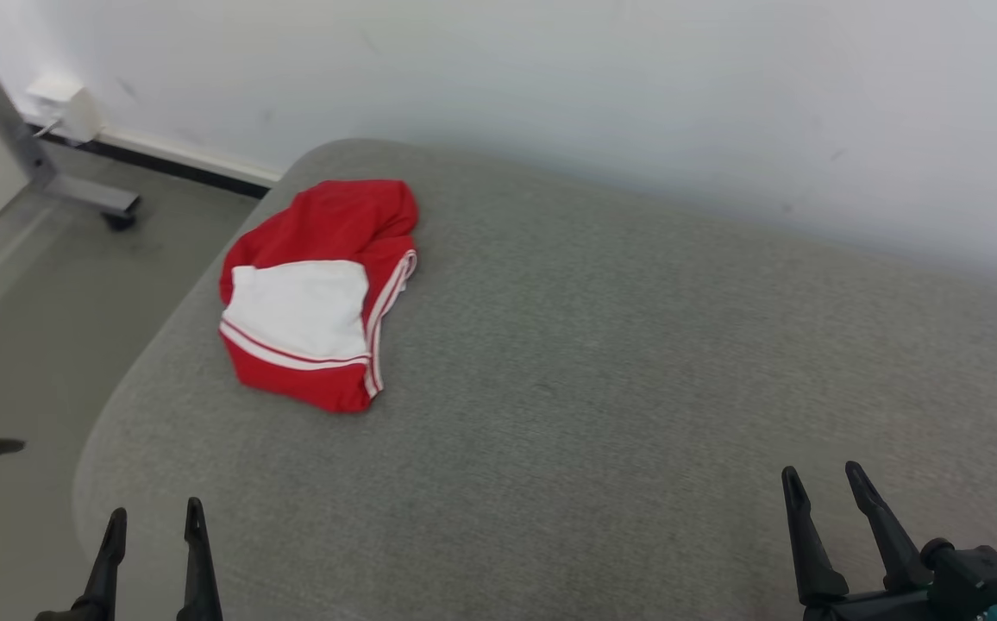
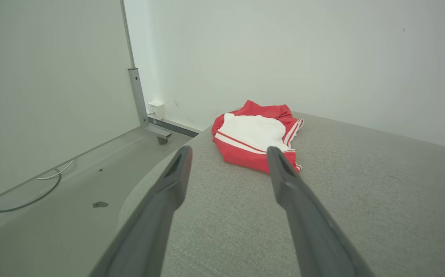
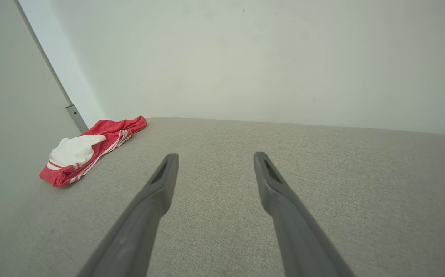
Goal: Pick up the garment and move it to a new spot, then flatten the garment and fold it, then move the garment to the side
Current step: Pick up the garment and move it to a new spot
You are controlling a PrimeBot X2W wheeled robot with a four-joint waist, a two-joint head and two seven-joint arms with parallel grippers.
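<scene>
Here, from the head, the jersey (image 1: 317, 293) lies bunched on the far left part of the grey cushion (image 1: 602, 362), close to its rounded left edge, with a white panel and white stripes showing on the red. It is crumpled rather than spread, so I judge it needs lifting to roomier ground first. The left gripper (image 1: 156, 509) and right gripper (image 1: 822, 470) sit at the near edge, fingers apart and empty, well apart from the cloth.

Along the left wrist, the jersey (image 2: 253, 138) shows ahead between the spread fingers, so this arm looks best placed to reach it.

Along the right wrist, the jersey (image 3: 87, 154) lies far off to the left. Bare cushion lies ahead of the parted fingers, likely room for the new spot.
</scene>
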